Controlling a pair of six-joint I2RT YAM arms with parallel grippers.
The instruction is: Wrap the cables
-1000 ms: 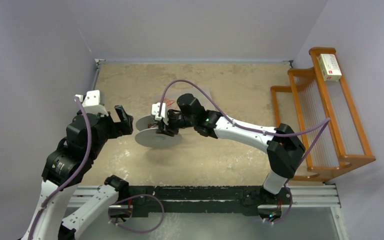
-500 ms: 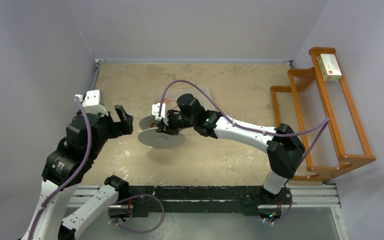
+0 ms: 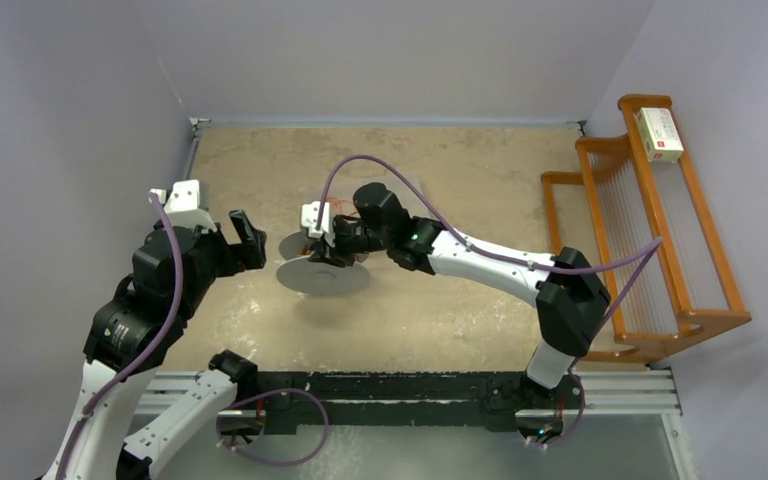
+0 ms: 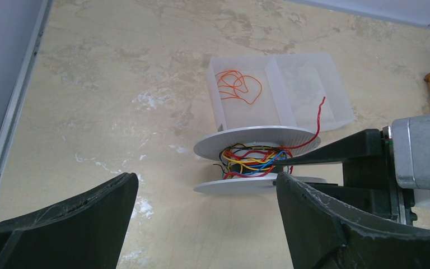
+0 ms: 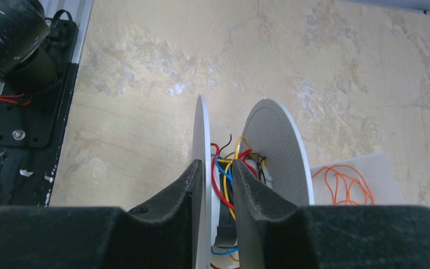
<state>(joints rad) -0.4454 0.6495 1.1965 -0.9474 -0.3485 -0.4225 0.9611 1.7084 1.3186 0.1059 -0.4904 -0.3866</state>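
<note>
Cables (image 4: pixel 247 162) on spool (image 4: pixel 256 140) — box (image 3: pixel 658 134) lettering illegible

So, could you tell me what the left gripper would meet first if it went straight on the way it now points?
Most likely the grey spool, which lies ahead, framed between the open fingers of the left gripper and close to the right gripper. Depth is hard to judge, but nothing shows in between.
</note>
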